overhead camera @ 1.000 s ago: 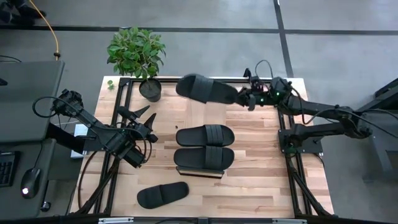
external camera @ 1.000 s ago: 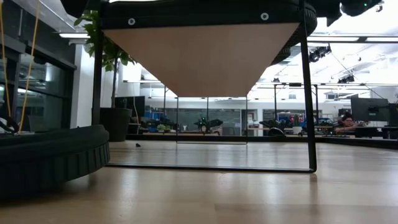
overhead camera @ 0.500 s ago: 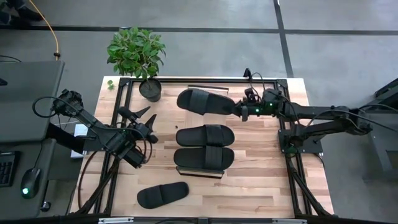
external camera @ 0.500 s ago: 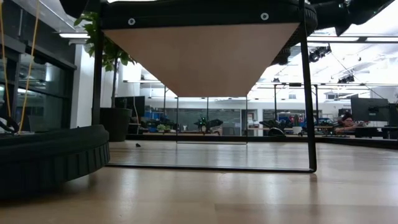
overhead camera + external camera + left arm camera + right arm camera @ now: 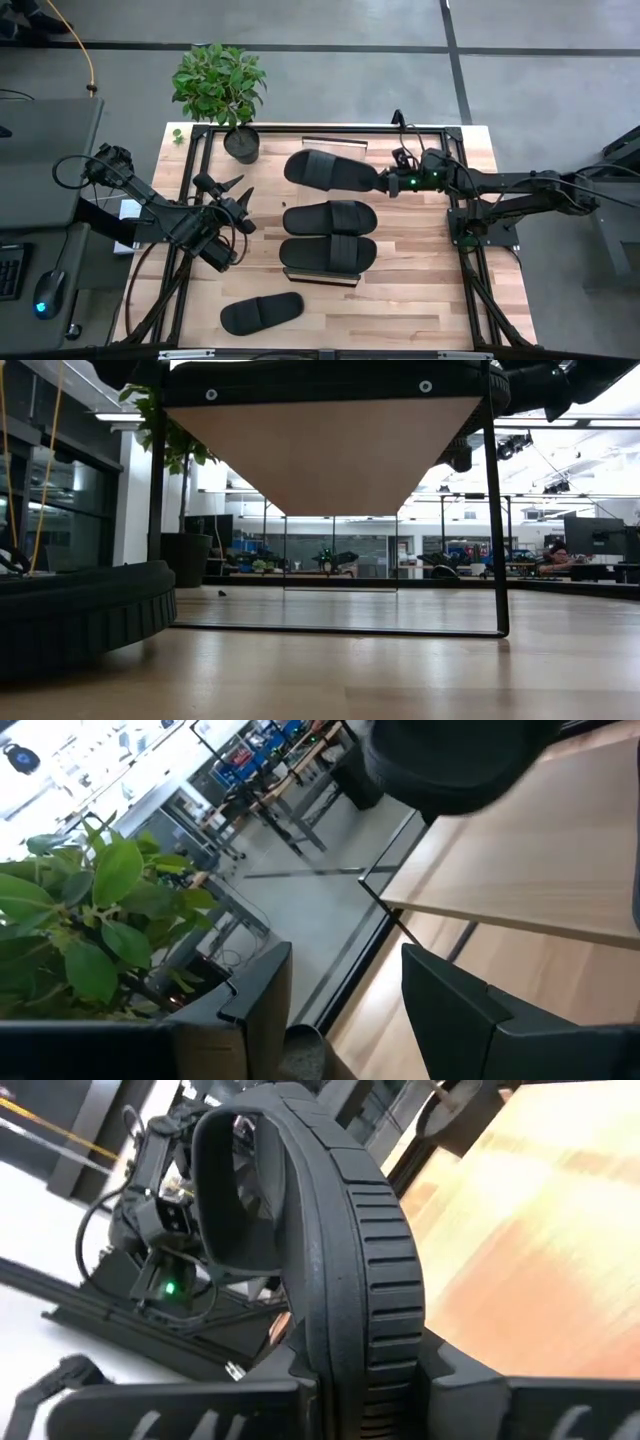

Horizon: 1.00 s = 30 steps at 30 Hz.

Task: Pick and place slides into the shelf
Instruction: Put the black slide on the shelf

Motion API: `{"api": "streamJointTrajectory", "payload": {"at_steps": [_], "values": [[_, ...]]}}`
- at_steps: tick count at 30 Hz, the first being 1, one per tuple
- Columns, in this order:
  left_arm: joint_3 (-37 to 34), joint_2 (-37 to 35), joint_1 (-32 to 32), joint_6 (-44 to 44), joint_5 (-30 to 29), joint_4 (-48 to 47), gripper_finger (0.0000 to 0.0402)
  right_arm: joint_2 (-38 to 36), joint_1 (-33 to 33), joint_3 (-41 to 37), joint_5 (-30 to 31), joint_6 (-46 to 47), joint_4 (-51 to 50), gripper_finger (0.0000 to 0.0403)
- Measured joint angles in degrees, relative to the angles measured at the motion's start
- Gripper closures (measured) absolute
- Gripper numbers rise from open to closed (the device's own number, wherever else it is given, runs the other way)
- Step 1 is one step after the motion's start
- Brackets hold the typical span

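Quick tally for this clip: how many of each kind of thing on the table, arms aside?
Black slides: 4 (one held by the right gripper at, two on the shelf at and, one on the table at)
Shelf: 1
Potted plant: 1
Total: 6

No text, label or number seems readable on anything in these views

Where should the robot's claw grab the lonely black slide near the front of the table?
Probably by one end of the sole of the loose slide, coming down from above. It lies flat, strap up, apart from everything else. The left claw hangs open, nearer than the right claw.
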Motion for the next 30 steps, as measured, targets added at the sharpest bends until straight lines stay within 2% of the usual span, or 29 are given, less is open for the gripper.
{"api": "streamJointTrajectory", "payload": {"at_steps": [17,30], "values": [[0.00,0.02,0.00,0.46,-6.06,-0.11,0.0229,1.84,1.59,0.04,2.09,3.38,-5.25,0.0359],[0.00,0.04,0.00,0.46,-6.30,-0.13,0.0229,6.48,1.63,0.11,0.94,1.31,-4.70,0.0359]]}}
